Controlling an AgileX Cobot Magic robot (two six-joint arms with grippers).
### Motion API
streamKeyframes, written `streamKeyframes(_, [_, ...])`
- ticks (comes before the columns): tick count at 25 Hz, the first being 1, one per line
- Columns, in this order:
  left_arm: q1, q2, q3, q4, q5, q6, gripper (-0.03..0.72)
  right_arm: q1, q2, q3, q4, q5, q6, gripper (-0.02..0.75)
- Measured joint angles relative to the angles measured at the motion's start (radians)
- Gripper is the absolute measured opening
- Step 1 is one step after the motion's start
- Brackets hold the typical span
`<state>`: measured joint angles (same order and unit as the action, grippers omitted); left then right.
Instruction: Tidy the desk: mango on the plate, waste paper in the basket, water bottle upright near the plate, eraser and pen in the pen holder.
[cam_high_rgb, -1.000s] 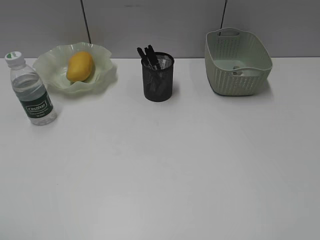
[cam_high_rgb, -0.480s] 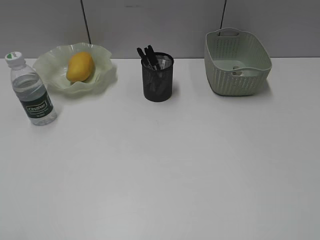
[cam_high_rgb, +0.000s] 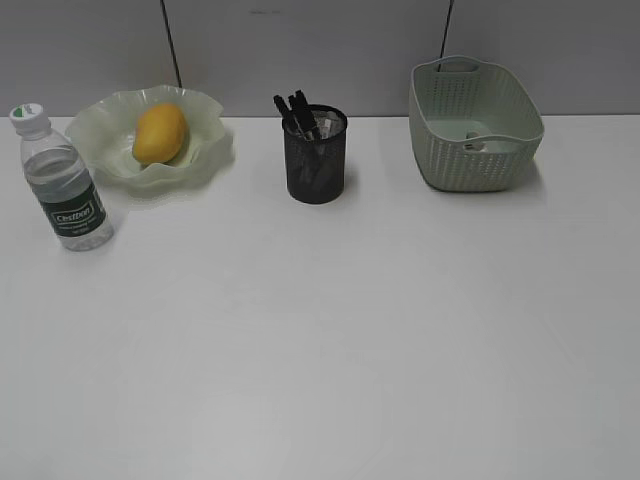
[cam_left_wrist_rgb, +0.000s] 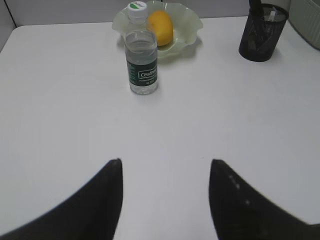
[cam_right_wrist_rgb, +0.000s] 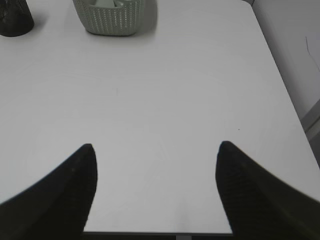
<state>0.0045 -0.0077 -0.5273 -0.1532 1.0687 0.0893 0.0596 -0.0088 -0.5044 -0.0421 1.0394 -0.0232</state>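
The yellow-orange mango (cam_high_rgb: 160, 133) lies in the pale green ruffled plate (cam_high_rgb: 205, 155) at the back left of the desk. Upright just left of the plate stands the water bottle (cam_high_rgb: 64, 183), white cap on top. Black pens stick out of the black mesh pen holder (cam_high_rgb: 316, 155); the eraser is hidden. A bit of waste paper (cam_high_rgb: 476, 143) shows inside the green basket (cam_high_rgb: 474, 125). Over bare desk, my left gripper (cam_left_wrist_rgb: 165, 161) is open and empty, well short of the bottle (cam_left_wrist_rgb: 141, 55). My right gripper (cam_right_wrist_rgb: 156, 145) is open and empty near the desk's front edge.
A grey wall runs behind the desk. In the right wrist view the desk's right edge (cam_right_wrist_rgb: 280, 70) and front edge (cam_right_wrist_rgb: 155, 233) show, with the basket (cam_right_wrist_rgb: 111, 17) far ahead to the left. Neither arm appears in the exterior view.
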Motion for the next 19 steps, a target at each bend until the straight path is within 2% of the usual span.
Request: streamKeyframes(19, [0.000,0.000,0.000,0.000,0.000,0.001,0.375,0.000,0.000,0.000,0.000,0.001,0.000,0.582])
